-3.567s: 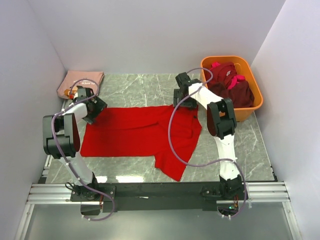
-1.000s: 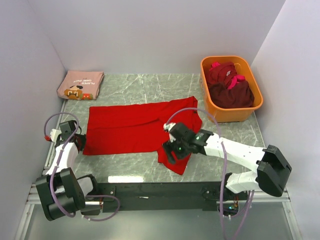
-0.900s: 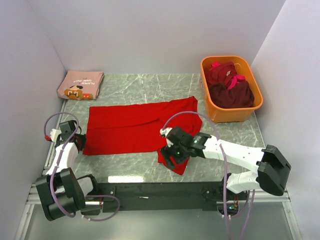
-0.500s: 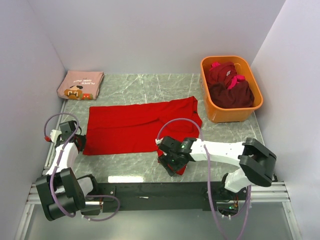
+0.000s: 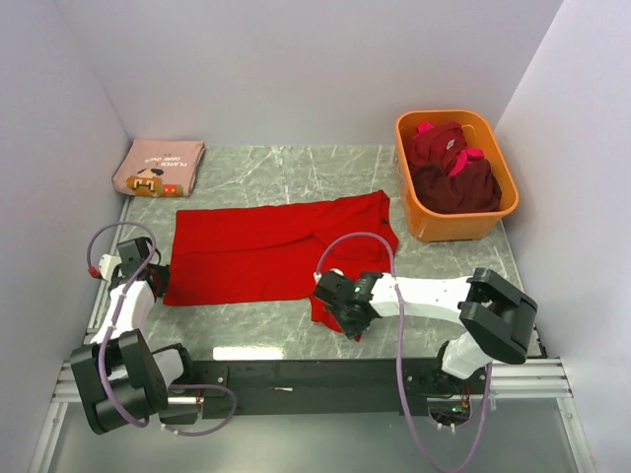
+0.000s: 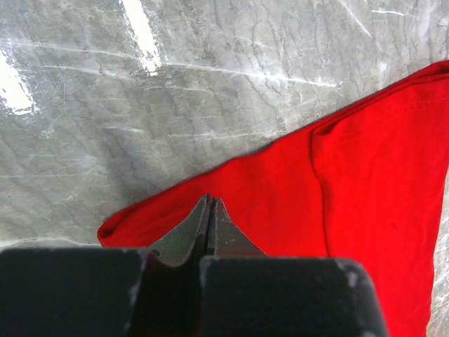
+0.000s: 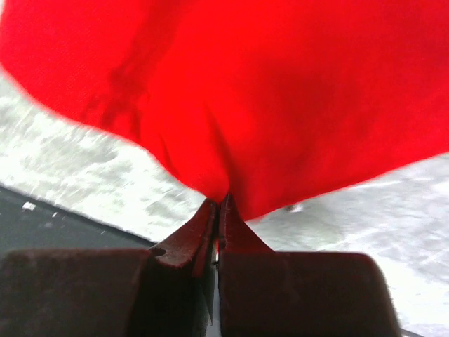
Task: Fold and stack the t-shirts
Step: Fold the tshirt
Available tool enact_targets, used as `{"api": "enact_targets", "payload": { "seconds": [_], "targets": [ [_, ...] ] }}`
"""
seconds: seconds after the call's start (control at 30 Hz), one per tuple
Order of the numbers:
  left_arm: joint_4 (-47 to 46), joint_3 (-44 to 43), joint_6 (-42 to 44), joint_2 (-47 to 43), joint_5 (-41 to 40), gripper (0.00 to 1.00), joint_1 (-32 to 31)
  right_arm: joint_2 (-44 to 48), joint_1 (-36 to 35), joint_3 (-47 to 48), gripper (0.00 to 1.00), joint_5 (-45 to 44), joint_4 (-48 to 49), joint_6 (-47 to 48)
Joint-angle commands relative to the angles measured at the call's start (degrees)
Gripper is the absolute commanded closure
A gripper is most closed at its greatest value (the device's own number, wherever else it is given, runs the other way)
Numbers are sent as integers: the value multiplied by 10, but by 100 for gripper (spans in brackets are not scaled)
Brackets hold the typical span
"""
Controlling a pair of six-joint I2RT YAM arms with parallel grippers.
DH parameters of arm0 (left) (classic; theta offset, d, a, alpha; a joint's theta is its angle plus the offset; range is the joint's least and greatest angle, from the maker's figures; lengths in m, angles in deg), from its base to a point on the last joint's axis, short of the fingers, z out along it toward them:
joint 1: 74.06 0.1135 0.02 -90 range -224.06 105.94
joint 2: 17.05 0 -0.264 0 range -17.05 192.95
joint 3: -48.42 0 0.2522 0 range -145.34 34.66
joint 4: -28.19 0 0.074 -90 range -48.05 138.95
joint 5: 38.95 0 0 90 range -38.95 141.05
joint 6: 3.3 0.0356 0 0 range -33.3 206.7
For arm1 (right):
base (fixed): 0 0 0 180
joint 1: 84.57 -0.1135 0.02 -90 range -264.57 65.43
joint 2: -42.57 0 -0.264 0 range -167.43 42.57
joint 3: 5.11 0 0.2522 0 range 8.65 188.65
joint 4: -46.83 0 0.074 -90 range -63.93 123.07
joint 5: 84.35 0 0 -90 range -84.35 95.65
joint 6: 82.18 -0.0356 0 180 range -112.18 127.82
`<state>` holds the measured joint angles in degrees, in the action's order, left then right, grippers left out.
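A bright red t-shirt lies spread across the marble table. My left gripper sits at its near-left corner; in the left wrist view the gripper is shut with its tips on the red cloth. My right gripper is low over the shirt's near-right flap. In the right wrist view that gripper is shut, pinching a bunched fold of the red cloth. A folded dusty-pink t-shirt rests at the far left. Dark maroon t-shirts lie heaped in the tub.
An orange plastic tub stands at the far right against the wall. White walls close in the table on three sides. The black rail with the arm bases runs along the near edge.
My right gripper slid toward the near edge over the shirt's lower right flap and closed on it. The left gripper moved to the shirt's near-left corner and shut.
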<state>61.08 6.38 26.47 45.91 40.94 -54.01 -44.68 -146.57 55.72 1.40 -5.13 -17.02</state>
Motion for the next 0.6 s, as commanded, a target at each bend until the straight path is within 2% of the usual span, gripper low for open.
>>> {"api": "enact_targets", "payload": {
  "seconds": [0.0, 0.37, 0.57],
  "targets": [
    [-18, -3, 11, 1, 8, 99, 0, 16, 22, 24, 100, -48, -9, -7],
    [-23, -28, 6, -2, 29, 99, -1, 81, 142, 68, 100, -16, -13, 43],
    [-31, -42, 1, 8, 40, 99, -1, 72, 163, 91, 100, 8, -1, 61]
  ]
}}
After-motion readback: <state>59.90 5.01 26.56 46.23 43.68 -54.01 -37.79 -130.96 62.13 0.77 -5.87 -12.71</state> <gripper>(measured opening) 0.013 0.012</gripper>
